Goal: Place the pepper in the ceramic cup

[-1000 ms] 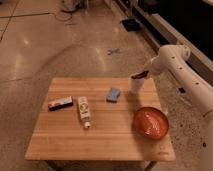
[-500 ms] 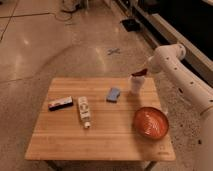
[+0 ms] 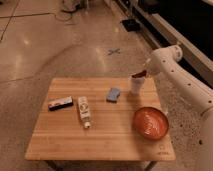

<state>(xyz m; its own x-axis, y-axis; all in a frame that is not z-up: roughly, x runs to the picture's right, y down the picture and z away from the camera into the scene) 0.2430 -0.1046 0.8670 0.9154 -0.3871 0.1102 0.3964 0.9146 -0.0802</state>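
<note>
The pale ceramic cup (image 3: 136,85) stands upright on the wooden table (image 3: 100,135) near its far right corner. The dark red pepper (image 3: 139,74) sits at the cup's mouth, sticking out above the rim. My gripper (image 3: 146,68) is at the end of the white arm, right above and just right of the cup, at the pepper's upper end. I cannot tell whether the pepper is held or resting in the cup.
An orange-red patterned bowl (image 3: 150,122) sits at the front right. A blue sponge-like block (image 3: 113,94) lies left of the cup. A white tube (image 3: 83,111) and a dark flat bar (image 3: 60,103) lie to the left. The floor surrounds the table.
The arm's upper part has shifted slightly left over the second. The pepper and gripper stay at the cup's mouth, perhaps a little lower.
</note>
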